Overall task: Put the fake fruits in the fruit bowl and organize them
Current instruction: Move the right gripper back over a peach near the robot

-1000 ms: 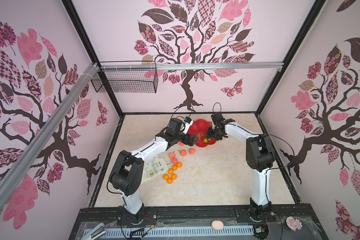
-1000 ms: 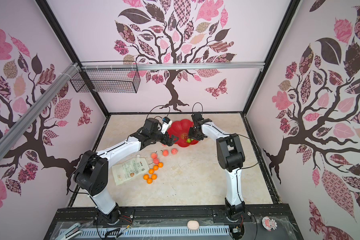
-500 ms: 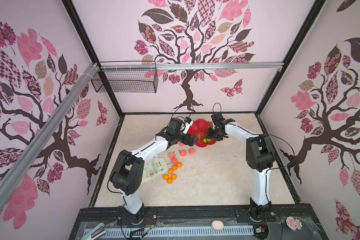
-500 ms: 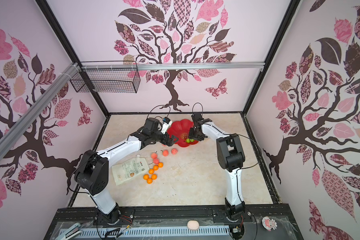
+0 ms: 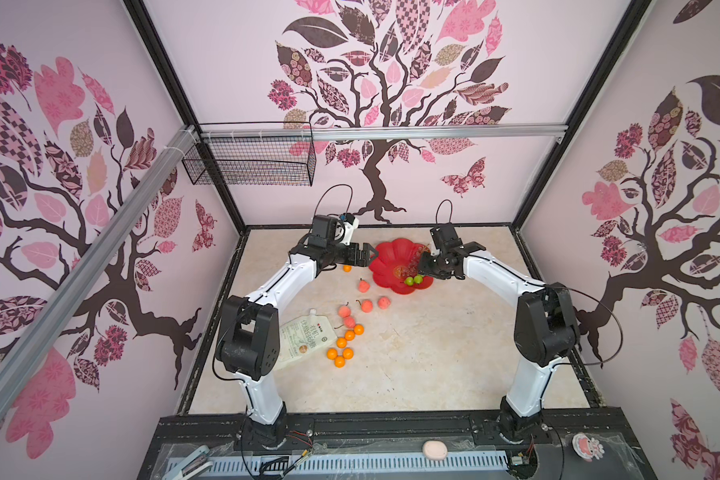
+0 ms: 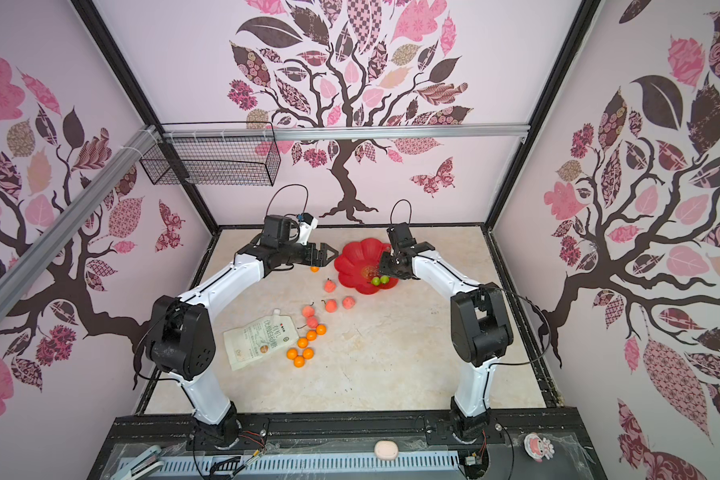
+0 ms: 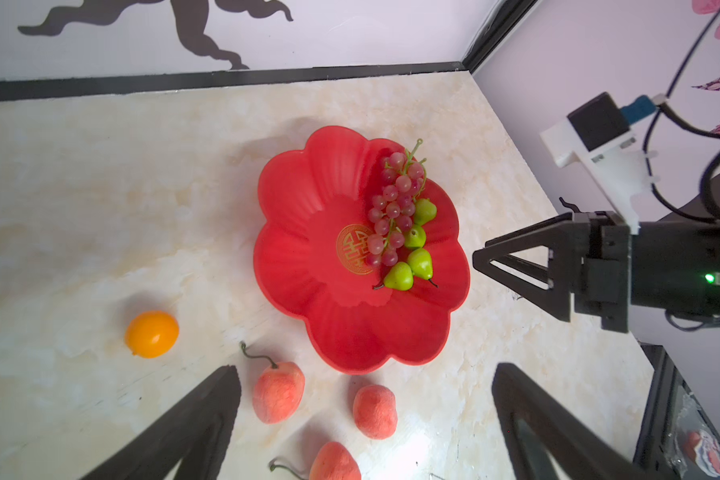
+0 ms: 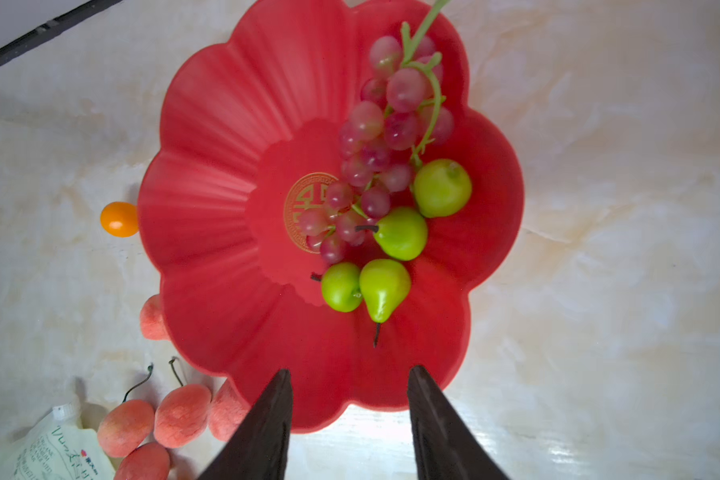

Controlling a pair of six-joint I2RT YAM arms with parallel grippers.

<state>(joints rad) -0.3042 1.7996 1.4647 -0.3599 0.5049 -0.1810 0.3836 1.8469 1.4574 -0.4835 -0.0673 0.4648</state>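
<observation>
The red flower-shaped fruit bowl (image 5: 385, 257) (image 6: 354, 259) (image 7: 300, 208) (image 8: 225, 166) holds a grape bunch (image 7: 391, 208) (image 8: 383, 124) and several green pears (image 5: 413, 280) (image 7: 412, 266) (image 8: 385, 286). Peaches (image 5: 366, 306) (image 7: 278, 390) lie on the table in front of the bowl. One orange (image 5: 347, 268) (image 7: 152, 334) (image 8: 119, 219) sits at its left, and several oranges (image 5: 344, 345) are clustered nearer the front. My left gripper (image 5: 373, 253) (image 7: 364, 370) hovers open and empty at the bowl's left rim. My right gripper (image 5: 422, 264) (image 8: 350, 370) is open and empty over the bowl's right rim.
A flat white printed pouch (image 5: 304, 338) (image 6: 258, 338) lies left of the orange cluster. A black wire basket (image 5: 250, 160) hangs on the back-left rail. Black frame edges border the marble table, and the walls stand close behind the bowl.
My left gripper has drawn up and back from the fruits beside the bowl to its left rim. My right gripper's jaws have spread wider over the bowl.
</observation>
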